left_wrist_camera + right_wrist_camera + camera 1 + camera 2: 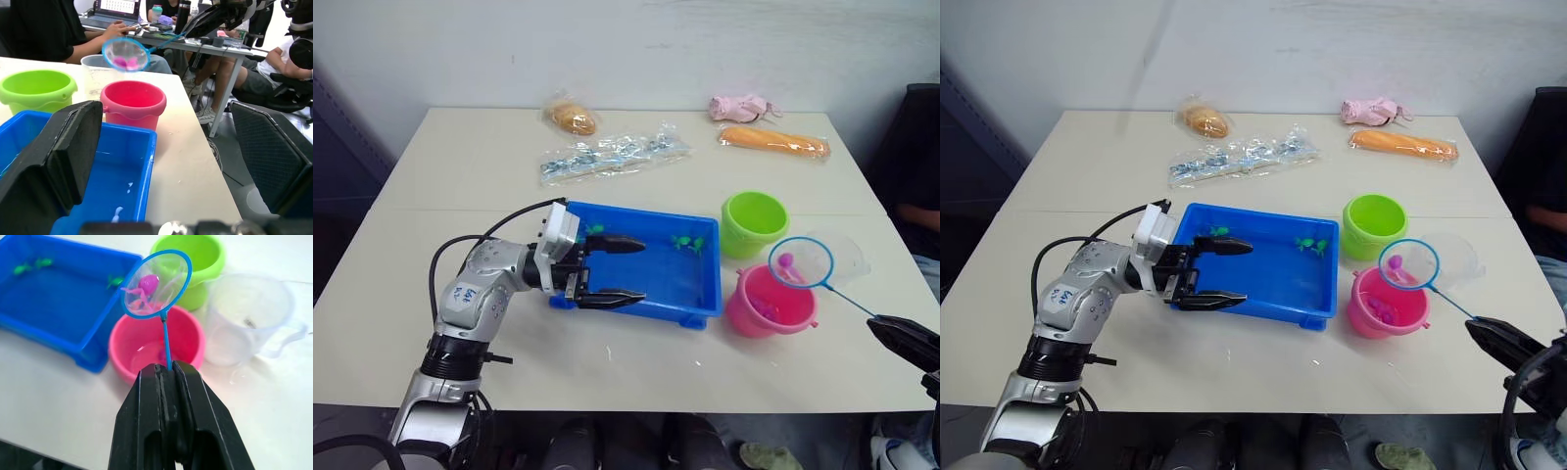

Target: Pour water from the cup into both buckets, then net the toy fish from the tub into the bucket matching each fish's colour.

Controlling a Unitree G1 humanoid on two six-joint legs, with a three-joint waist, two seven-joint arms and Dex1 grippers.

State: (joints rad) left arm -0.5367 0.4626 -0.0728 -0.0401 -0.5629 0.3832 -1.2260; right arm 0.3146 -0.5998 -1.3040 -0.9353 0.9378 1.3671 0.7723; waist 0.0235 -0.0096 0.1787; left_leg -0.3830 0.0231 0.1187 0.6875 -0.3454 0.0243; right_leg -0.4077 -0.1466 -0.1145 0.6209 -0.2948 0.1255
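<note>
The blue-rimmed net point(800, 262) hangs just above the pink bucket point(744, 315) with a pink toy fish point(148, 283) in its mesh. My right gripper point(877, 328) is shut on the net's thin handle, to the right of the bucket. More pink fish point(1381, 313) lie inside the pink bucket. The lime green bucket point(744, 240) stands behind it, and the clear cup point(850, 257) is to their right. My left gripper point(628, 270) is open over the left end of the blue tub point(656, 282). Green fish point(685, 242) float at the tub's far side.
Along the table's far side lie a bagged bun point(571, 117), a clear packet point(612, 155), a long orange package point(773, 142) and a pink soft toy point(739, 106). A person point(918, 206) sits past the table's right edge. People sit at a desk point(205, 39) beyond the table.
</note>
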